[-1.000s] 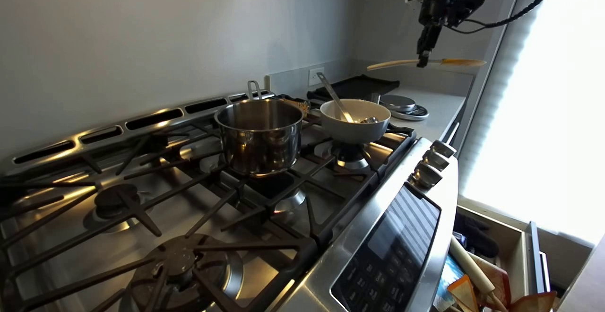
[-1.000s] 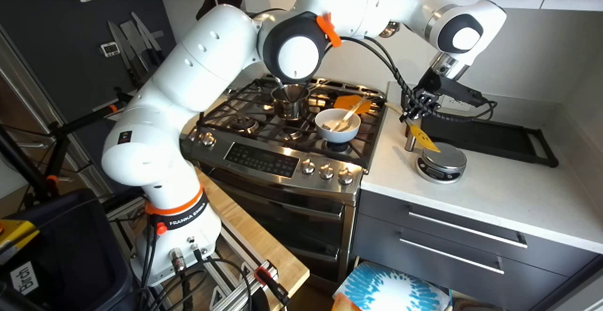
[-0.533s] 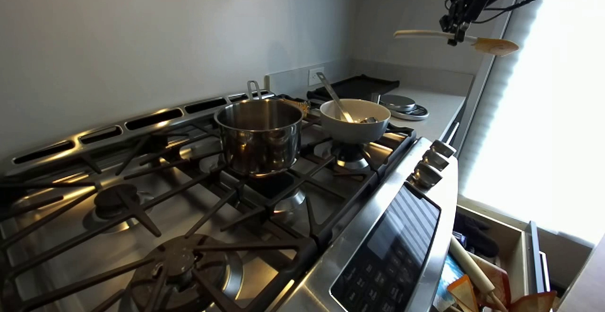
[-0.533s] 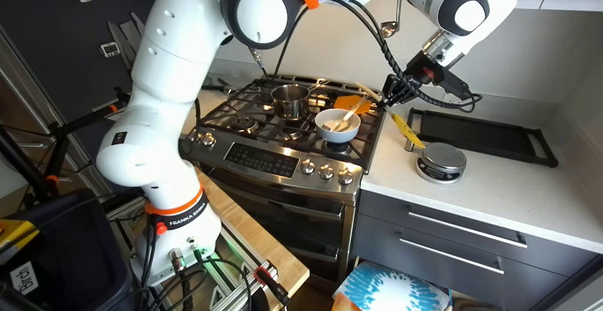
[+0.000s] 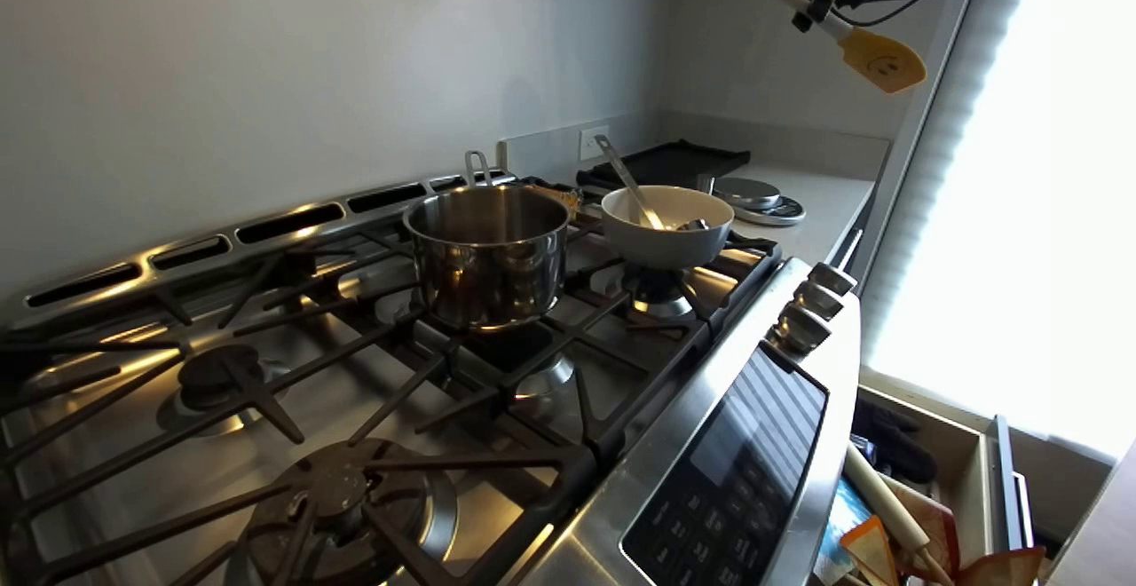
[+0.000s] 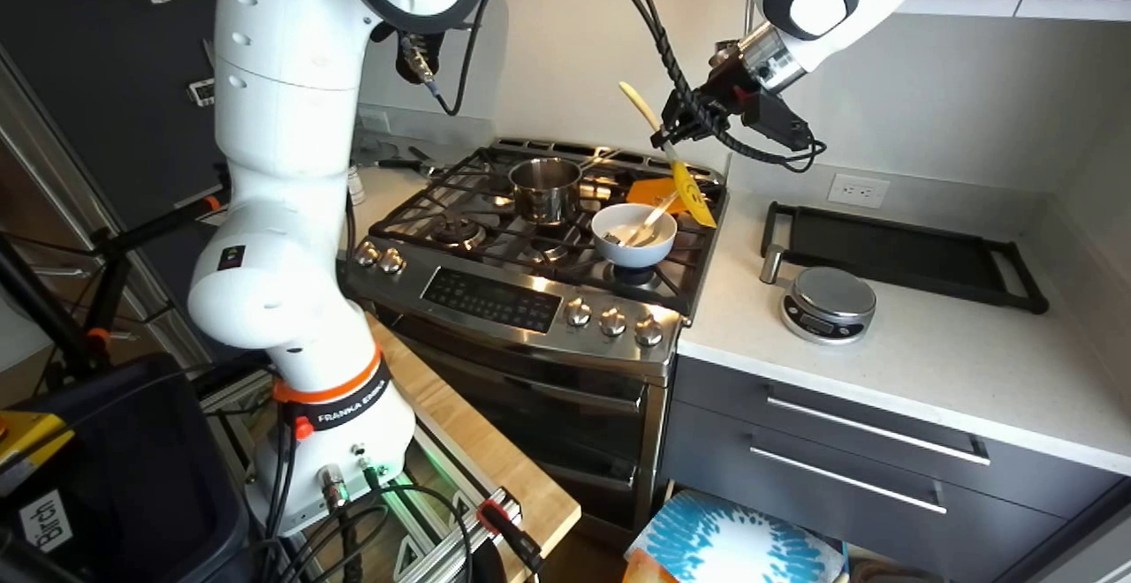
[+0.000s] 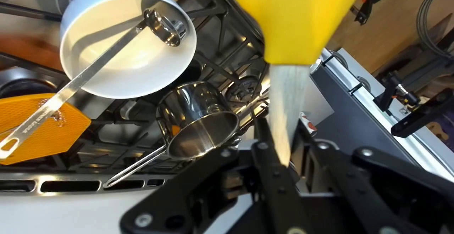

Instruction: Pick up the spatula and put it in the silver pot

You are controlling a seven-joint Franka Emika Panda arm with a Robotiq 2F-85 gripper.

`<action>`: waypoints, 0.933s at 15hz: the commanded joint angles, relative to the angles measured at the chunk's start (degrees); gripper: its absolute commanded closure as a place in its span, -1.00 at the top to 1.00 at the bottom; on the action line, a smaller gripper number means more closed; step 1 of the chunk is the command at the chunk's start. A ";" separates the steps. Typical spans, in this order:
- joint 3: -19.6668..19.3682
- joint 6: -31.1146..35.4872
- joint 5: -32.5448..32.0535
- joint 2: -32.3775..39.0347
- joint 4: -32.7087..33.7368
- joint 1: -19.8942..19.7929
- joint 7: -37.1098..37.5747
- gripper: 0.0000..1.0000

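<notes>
Held in the air in both exterior views, the spatula [image 6: 681, 177] is long and slim, with a light tan handle and a flat yellow head bearing a simple smiling face; it tilts handle end up, head down. The black gripper [image 6: 661, 136] is clamped on the handle, its fingers [image 7: 266, 156] on either side in the wrist view. Lower and well apart, the shiny, cylindrical silver pot [image 5: 488, 280] stands on the stove [image 5: 657, 439] near a white bowl [image 5: 666, 247].
</notes>
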 commanded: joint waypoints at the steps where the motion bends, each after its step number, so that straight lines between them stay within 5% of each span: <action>1: -3.81 -0.74 0.90 0.45 0.58 2.96 -0.64 -0.64; 3: -3.97 -0.73 0.88 1.06 0.61 2.87 -0.63 -0.64; 4: -4.02 -0.73 0.88 1.17 0.61 2.85 -0.62 -0.91; 7: -4.94 8.51 4.27 -7.57 -12.17 5.88 -0.25 -0.91; 14: -5.14 25.04 7.72 -23.21 -29.74 14.65 -6.65 -0.91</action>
